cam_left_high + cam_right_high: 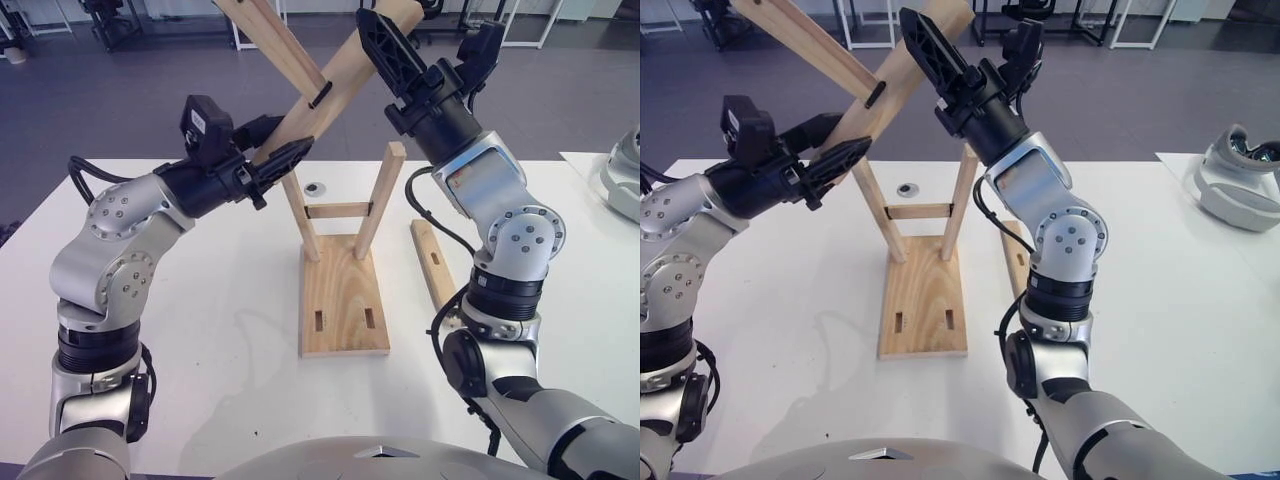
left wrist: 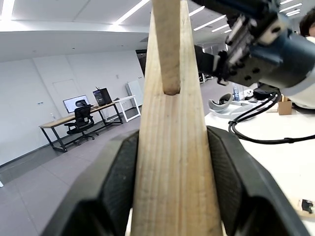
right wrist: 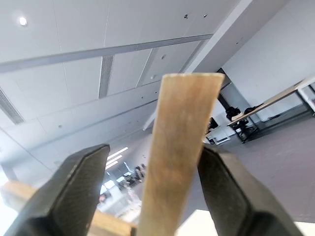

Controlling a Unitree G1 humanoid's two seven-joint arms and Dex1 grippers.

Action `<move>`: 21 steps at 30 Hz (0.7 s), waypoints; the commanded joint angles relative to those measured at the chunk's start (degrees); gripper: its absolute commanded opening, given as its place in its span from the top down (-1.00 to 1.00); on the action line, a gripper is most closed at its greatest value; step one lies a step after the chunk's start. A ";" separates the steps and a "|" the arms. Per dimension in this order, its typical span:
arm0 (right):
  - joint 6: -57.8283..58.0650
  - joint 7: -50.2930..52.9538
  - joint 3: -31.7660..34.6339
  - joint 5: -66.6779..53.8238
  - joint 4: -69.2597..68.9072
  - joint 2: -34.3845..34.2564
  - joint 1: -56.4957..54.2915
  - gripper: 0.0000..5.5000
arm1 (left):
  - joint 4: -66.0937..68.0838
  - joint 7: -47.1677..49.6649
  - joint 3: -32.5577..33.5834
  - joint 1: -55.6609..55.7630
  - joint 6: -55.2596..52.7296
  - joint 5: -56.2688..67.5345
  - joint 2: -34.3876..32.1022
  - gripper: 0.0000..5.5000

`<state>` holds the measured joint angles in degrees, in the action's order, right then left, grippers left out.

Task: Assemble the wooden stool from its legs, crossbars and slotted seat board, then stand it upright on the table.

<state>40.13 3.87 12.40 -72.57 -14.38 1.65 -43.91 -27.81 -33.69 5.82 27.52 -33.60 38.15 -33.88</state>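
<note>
While the left claw (image 1: 292, 155) clamps the lower end of a raised wooden leg (image 1: 345, 70), the right claw (image 1: 385, 28) is open around its upper end. Below both claws, the seat board (image 1: 345, 305) lies on the tabletop (image 1: 200, 320).

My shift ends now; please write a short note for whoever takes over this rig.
Left gripper: shut on the raised leg, lower end.
Right gripper: open around its upper end.
A raised crossbar sits in that leg's slot.
Done: two mounted legs stand in the seat board.
To do: fill its two empty slots, use the loose piece on the table, stand stool upright.
</note>
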 commanded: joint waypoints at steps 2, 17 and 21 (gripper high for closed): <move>0.35 4.93 0.79 -4.57 0.18 -1.16 0.85 -0.08 | -1.60 -0.39 -1.14 -0.30 -0.07 -1.36 -0.66 0.26; 2.83 12.76 2.50 -13.24 -13.69 8.23 24.15 0.60 | -8.33 -2.18 -6.20 -12.82 0.26 -2.84 0.50 0.09; 2.09 8.41 8.31 -10.94 -20.74 14.48 43.52 0.63 | -9.50 -2.16 -5.30 -22.53 0.81 -4.22 -0.56 -0.18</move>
<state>42.50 13.85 18.00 -84.94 -31.93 13.93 -8.18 -36.99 -35.61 0.14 9.09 -32.97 35.34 -33.06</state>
